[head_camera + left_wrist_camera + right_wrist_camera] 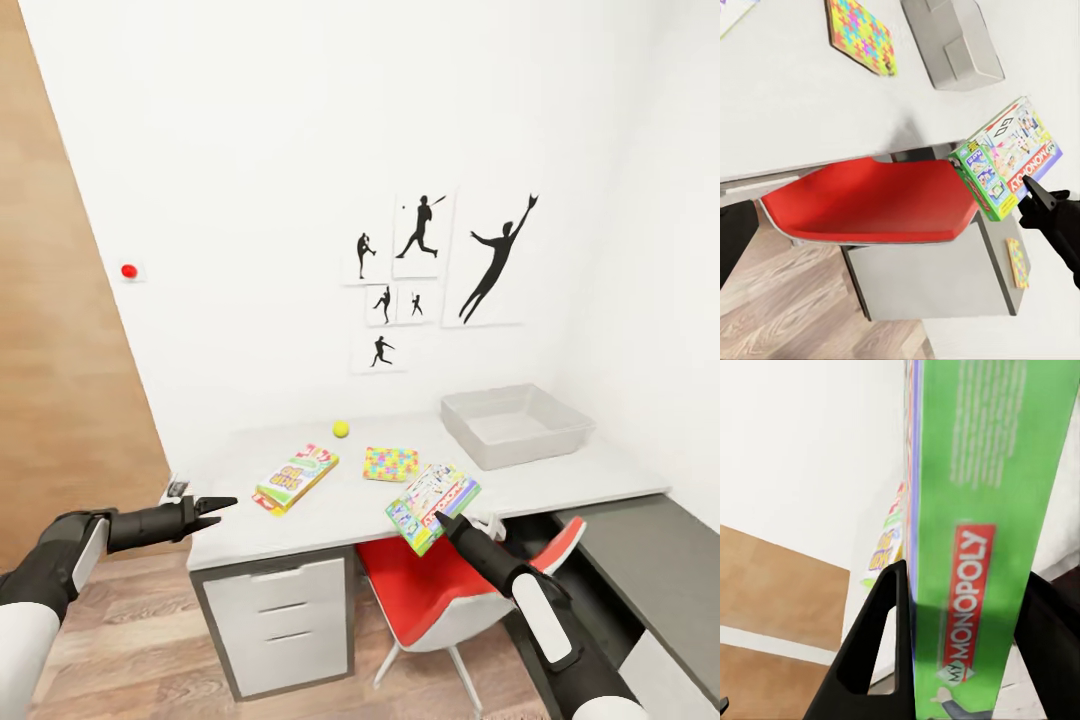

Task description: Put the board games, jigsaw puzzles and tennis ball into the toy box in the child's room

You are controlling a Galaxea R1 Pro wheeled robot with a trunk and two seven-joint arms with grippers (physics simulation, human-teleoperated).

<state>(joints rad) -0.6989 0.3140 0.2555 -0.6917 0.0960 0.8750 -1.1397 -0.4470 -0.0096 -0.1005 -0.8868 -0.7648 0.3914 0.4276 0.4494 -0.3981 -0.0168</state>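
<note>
A white wall (300, 150) with black sports silhouettes (430, 270) and a small red button (129, 270) stands behind the white table (300, 500), which joins a lower dark grey unit (650, 560) at the right. A red chair (440, 590) sits tucked under the table's front edge, beside a set of white drawers (280, 620) on the wood floor (130, 640).

The grey toy box (517, 425) rests on the far right part of the table. The right gripper (440, 520) holds a Monopoly board game (432, 505) tilted in the air over the table's front edge, above the chair and well short of the toy box; its jaws are clamped on the box's green edge, as the right wrist view shows. A second board game (296, 477) lies flat on the table's left part. A jigsaw puzzle (391, 463) lies flat between it and the toy box. The left wrist view shows another puzzle (1018, 262) on the lower unit. The tennis ball (341, 428) sits near the wall, behind the puzzle.

The left gripper (215, 510) hovers at the table's left end, jaws apart and holding nothing.
</note>
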